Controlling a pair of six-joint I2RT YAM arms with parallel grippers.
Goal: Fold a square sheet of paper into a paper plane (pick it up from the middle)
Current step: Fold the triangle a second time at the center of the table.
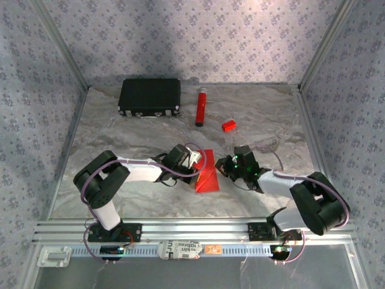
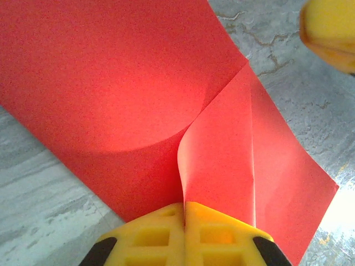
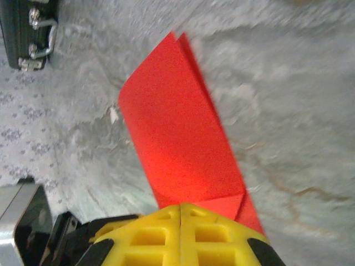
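**A:** How does the left gripper stand?

**B:** The left gripper (image 2: 183, 213) is closed, yellow fingers pressed together. A raised fold of the red paper (image 2: 111, 88) runs up into the seam between them, so it pinches the paper.

**A:** And the right one?

**B:** The right gripper (image 3: 180, 209) is closed too, finger against finger. The paper's near end passes under its tips, and I cannot tell whether it touches there. From the left wrist, one of its fingers (image 2: 331, 30) shows over bare table, apart from the paper's edge.

**A:** Where does the paper lie?

**B:** On the table (image 1: 120, 144), in the middle of the front half, between the two grippers. It is folded over with a crease along it. One flap bows upward and the rest lies flat.

**A:** The surface and the room?

**B:** The table is grey with a marbled pattern. Walls (image 1: 198, 36) of blue-grey flowered paper close three sides, with metal posts at the back corners. A metal rail (image 1: 198, 227) along the near edge carries both arm bases.

**A:** Edges and space to move?

**B:** A black case (image 1: 150, 97) sits by the back wall, with a red tube (image 1: 200, 107) near its right end. A small red block (image 1: 228, 126) lies right of the tube and nearer. All three are well apart from the paper. Bare table stretches between them and the grippers, and out past each arm to the side walls.
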